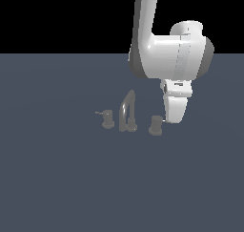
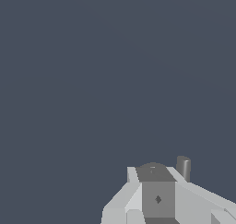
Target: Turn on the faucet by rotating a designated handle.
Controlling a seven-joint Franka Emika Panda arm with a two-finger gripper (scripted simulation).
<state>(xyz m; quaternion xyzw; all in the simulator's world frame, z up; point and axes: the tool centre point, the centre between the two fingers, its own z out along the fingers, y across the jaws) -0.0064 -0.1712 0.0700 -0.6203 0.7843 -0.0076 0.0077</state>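
The faucet (image 1: 127, 112) is a small dull-grey set on the dark floor, with an arched spout between two short knobs. The handle (image 1: 155, 125) is the knob on the exterior view's right, and its thin pale-tipped lever (image 1: 164, 121) points right. My gripper (image 1: 174, 119) hangs pointing down just to the right of that lever, its white fingers right at the lever's tip. The fingers look pressed together with nothing between them. In the wrist view my gripper (image 2: 154, 168) fills the lower edge, and a short grey cylinder (image 2: 183, 167) pokes out from behind the fingers.
The twin knob (image 1: 108, 119) stands on the other side of the spout with its lever pointing to the exterior view's left. The flat slate-blue floor (image 1: 57, 178) stretches all around. The bulky white arm (image 1: 167, 54) rises above the handle.
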